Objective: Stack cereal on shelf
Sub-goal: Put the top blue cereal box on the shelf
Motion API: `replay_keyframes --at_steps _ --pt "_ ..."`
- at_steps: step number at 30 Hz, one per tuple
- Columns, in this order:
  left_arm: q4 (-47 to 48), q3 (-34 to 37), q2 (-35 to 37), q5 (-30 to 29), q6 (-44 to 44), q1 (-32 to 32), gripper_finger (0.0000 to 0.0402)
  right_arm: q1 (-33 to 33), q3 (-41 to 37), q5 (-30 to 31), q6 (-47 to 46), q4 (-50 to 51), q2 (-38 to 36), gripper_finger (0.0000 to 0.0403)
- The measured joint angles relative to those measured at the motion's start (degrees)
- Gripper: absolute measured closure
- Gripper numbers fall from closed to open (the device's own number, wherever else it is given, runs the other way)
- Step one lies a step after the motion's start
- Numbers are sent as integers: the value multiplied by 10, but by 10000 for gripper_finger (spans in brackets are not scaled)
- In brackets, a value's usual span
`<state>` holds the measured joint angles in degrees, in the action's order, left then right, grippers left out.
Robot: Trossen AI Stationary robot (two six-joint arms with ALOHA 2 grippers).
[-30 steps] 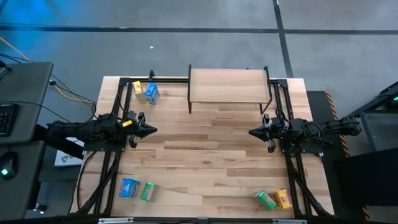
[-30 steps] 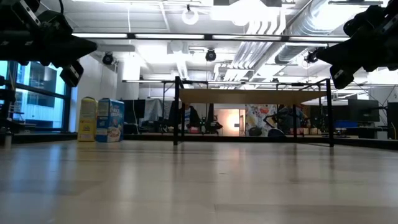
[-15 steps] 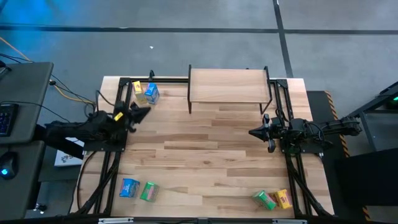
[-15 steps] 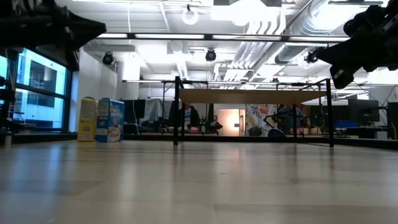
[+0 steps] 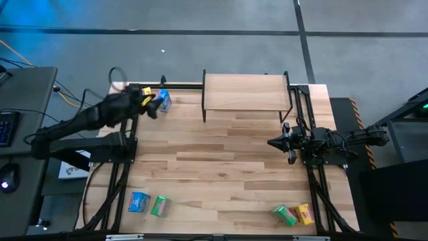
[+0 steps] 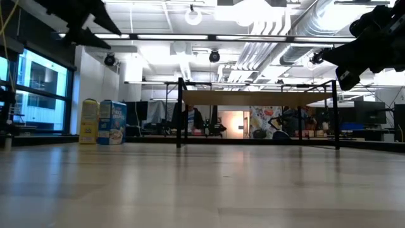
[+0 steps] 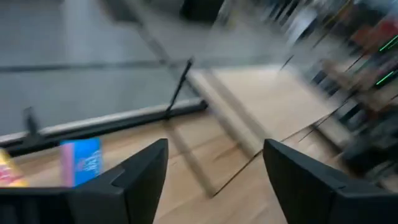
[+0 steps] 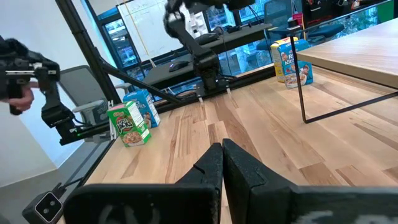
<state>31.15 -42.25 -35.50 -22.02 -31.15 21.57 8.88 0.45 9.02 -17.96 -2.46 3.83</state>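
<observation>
A yellow cereal box (image 5: 146, 93) and a blue one (image 5: 164, 100) stand upright at the table's far left corner. My left gripper (image 5: 154, 107) hangs open in the air just short of them; its wrist view shows the blue box (image 7: 81, 161) past the left finger, nothing between the fingers. The shelf (image 5: 246, 92) stands on black legs at the far middle, its top bare. My right gripper (image 5: 272, 142) waits shut at the right, pointing toward the table's middle. A blue box (image 5: 139, 201) and a green one (image 5: 160, 205) stand near left; a green (image 5: 283, 214) and a yellow box (image 5: 304, 214) near right.
Black arm frames run along the table's left side (image 5: 117, 174) and right side (image 5: 321, 187). A bare stretch of the plank top (image 5: 221, 174) lies between the arms. A desk with a keyboard (image 5: 13, 127) stands beyond the left edge.
My left gripper has risen from its rest at the table's left and swung toward the far left corner, ending above and beside the yellow and blue boxes. Its fingers have spread apart. No box has moved.
</observation>
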Motion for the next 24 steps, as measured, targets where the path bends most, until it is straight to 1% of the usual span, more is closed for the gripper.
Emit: replay_keyframes --at_steps 3,6,9,11,14,18,24 --pt "47 -50 -83 45 43 61 127 0 0 0 0 0 0 402" --pt "92 -89 -157 74 74 119 122 0 0 0 0 0 0 402" --pt "138 -117 -221 103 73 170 121 0 0 0 0 0 0 402" --pt "148 -132 -256 120 73 196 121 0 0 0 0 0 0 402" --pt "153 -141 -294 130 76 223 121 0 0 0 0 0 0 402" --pt "151 -146 -330 125 88 249 121 0 0 0 0 0 0 402" --pt "153 -146 -375 125 90 268 121 0 0 0 0 0 0 402"
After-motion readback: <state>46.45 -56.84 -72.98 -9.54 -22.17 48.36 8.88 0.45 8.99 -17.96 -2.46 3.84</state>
